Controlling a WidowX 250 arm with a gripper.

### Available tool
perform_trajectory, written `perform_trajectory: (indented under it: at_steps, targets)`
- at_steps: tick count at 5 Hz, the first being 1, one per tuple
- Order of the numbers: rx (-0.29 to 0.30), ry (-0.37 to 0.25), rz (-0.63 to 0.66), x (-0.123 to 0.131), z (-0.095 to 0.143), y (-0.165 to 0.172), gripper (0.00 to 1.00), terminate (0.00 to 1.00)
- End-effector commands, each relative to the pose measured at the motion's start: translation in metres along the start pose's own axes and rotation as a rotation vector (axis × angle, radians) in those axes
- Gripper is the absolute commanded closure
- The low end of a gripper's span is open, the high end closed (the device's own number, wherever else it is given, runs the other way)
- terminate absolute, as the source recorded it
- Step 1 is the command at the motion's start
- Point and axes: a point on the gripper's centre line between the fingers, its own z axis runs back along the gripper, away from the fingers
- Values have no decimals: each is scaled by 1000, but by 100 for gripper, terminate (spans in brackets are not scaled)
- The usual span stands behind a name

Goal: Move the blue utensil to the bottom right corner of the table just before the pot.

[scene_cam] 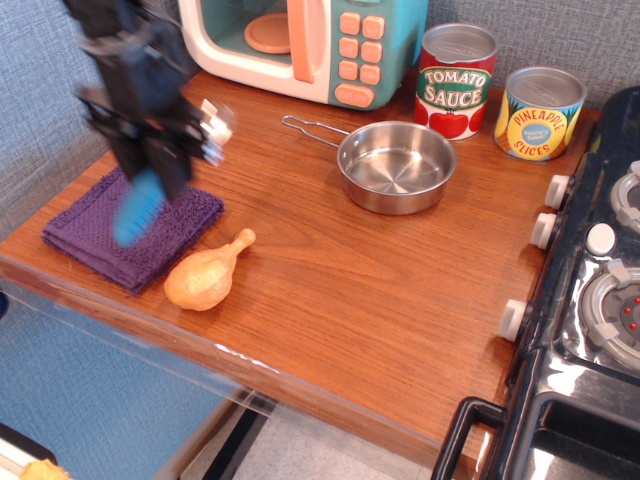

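My gripper point(160, 160) is shut on the blue utensil point(138, 210), a toy fork with a bright-blue handle hanging down to the lower left and grey tines point(213, 122) sticking out to the upper right. The fork is lifted above the purple cloth point(95, 240) at the table's left end. Both are motion-blurred. The steel pot point(396, 166) with its wire loop handle stands right of centre on the reddish-brown table point(350, 300), well to the right of my gripper.
A tan toy drumstick point(207, 273) lies by the cloth near the front edge. A toy microwave point(300, 45), a tomato sauce can point(455, 80) and a pineapple can point(539, 112) stand at the back. A black toy stove point(590, 300) borders the right side.
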Motion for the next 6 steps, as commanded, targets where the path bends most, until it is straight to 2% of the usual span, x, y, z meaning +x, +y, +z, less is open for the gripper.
perform_trajectory:
  at_steps: [1, 2, 4, 5, 6]
  targets:
    - [34, 17, -62, -13, -20, -89, 100, 0]
    - [49, 26, -31, -9, -32, -122, 100, 0]
    - [12, 15, 84, 25, -39, -120, 100, 0]
    - [8, 12, 87, 36, -43, -124, 100, 0]
    - [22, 51, 59, 30, -58, -126, 100, 0]
